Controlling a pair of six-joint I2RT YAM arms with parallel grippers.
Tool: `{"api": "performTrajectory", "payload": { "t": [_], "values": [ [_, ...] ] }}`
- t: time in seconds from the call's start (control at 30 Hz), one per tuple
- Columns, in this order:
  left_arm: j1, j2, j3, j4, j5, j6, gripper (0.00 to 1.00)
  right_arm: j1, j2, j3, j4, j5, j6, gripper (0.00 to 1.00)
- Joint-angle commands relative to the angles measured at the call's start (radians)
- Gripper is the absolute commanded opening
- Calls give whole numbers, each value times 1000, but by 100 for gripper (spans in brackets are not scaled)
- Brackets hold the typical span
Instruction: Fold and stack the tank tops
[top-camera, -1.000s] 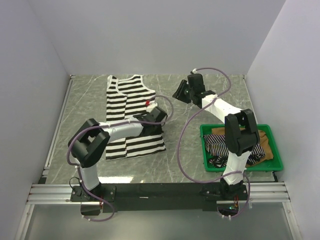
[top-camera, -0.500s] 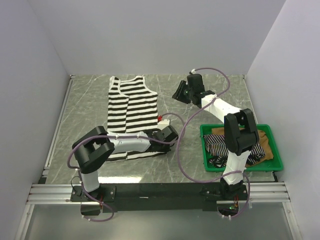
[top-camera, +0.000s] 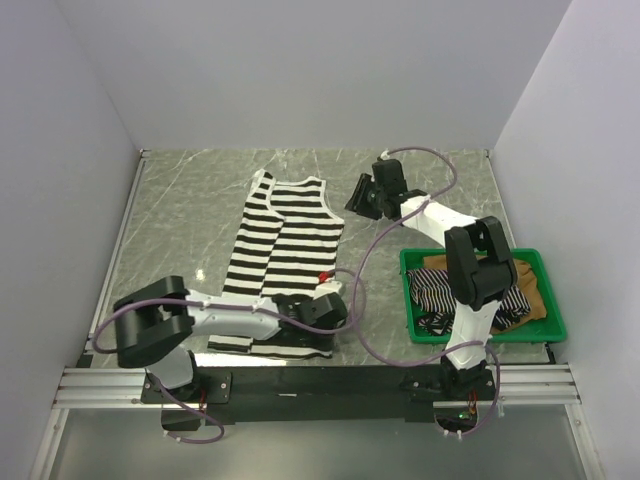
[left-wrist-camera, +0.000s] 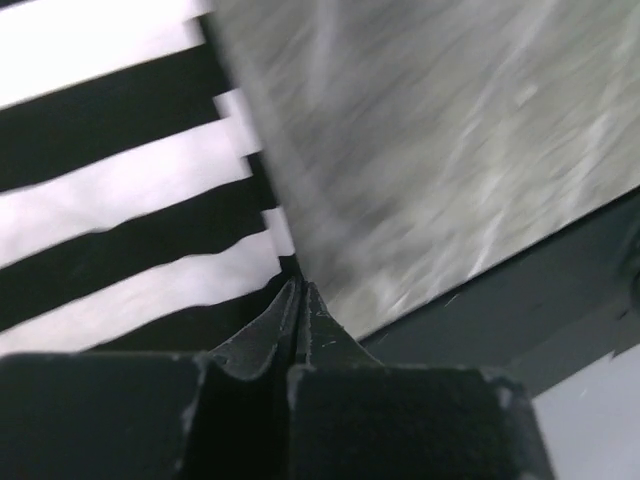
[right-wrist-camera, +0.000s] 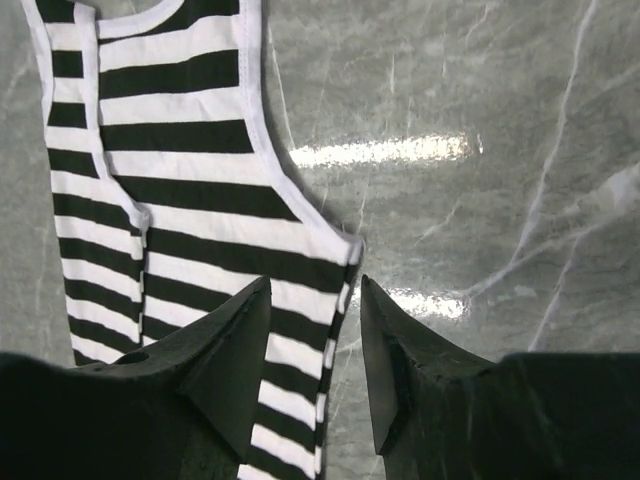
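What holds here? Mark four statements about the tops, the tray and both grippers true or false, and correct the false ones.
1. The striped tank top lies on the table, outside the green tray. True.
2. The left gripper hangs wide open over bare table. False: it is shut, pinching the striped tank top's near edge.
3. The right gripper is open above the striped tank top's far right side. True.
4. The green tray holds nothing. False: the pinstriped top and the tan top lie bunched in it.
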Motion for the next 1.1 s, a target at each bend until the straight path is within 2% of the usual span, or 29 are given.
{"api": "performTrajectory", "payload": {
  "t": [0.0,0.2,0.5,0.83,0.97,1.07],
  "values": [
    [1,-86,-68,-62,54,-47,3,28,19,-2,16,25,-12,49],
    [2,-178,-71,-124,-14,-92,23,78,84,64,-80,116,11,53],
    [4,-189,-51,-129,-11,-85,30,90,125,50,-97,193,45,51],
    [4,-229,-29,-124,32,-67,42,91,174,75,-56,196,59,44],
    [4,-258,-25,-63,73,-38,51,91,187,92,-61,199,59,37],
    [5,-264,-14,-76,64,-33,53,91,190,93,-62,202,59,29]
  ]
}}
